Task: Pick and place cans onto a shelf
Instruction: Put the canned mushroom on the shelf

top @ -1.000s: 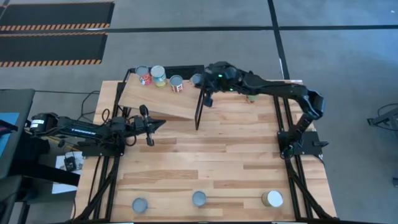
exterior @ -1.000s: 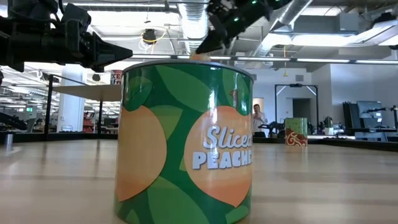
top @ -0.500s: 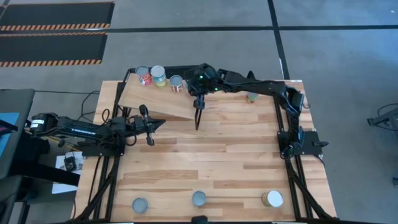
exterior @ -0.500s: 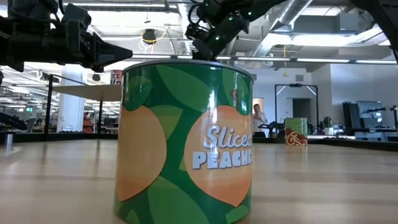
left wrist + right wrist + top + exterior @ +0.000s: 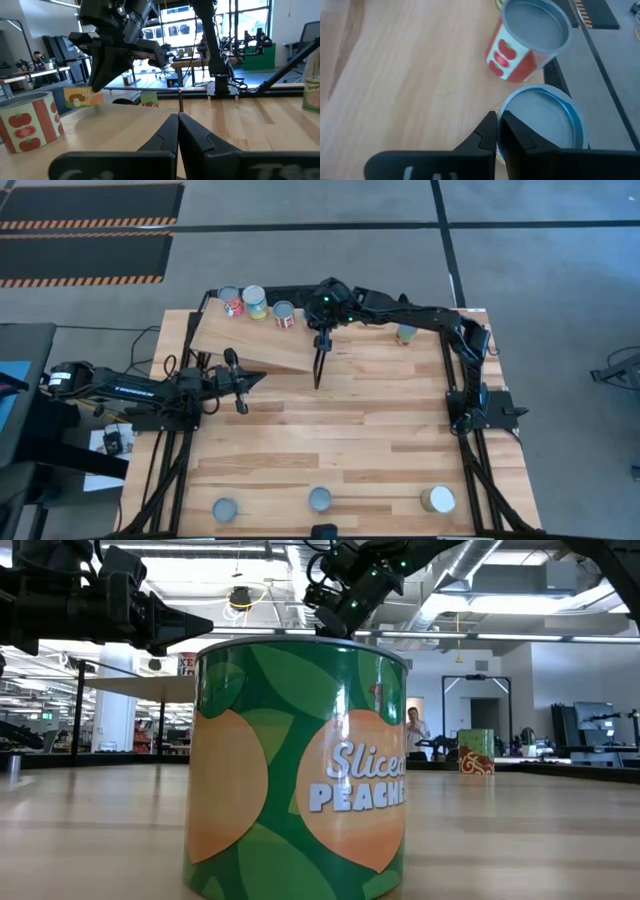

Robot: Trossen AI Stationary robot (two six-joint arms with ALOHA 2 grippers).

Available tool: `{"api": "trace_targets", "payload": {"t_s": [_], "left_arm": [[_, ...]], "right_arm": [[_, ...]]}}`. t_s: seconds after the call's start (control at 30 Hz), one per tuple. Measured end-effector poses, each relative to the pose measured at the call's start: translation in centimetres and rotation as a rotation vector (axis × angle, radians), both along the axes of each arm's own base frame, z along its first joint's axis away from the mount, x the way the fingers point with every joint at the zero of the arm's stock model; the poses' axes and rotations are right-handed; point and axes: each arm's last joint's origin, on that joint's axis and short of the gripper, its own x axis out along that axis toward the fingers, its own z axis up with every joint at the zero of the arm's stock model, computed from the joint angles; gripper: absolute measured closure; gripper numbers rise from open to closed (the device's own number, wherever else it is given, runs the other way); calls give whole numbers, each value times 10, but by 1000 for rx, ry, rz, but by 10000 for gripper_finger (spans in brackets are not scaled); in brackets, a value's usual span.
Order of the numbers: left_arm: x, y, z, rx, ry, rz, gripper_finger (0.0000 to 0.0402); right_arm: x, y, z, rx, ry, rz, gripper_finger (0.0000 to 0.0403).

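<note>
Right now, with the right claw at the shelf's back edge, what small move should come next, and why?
Probably lift the right claw straight up and away. Its fingers are shut at the rim of a grey-topped can that stands on the shelf beside the tomato can, so it holds nothing. The left claw waits, shut, by the shelf's low edge.

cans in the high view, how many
7 cans: three at the shelf's top, one by the right arm, three along the front. The right gripper may hide another.
</note>
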Motion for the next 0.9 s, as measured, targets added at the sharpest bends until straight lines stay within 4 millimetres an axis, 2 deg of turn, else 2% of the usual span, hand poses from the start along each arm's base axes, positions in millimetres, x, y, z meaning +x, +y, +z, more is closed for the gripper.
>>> {"api": "trace_targets", "payload": {"t_s": [0.33, 0.9], "left_arm": [[0, 0, 0, -1, -2, 0, 400], [0, 0, 0, -4, -6, 0, 400]], "right_arm": [[4, 9, 0, 6, -6, 30, 363], [4, 9, 0, 21, -10, 16, 354]]}}
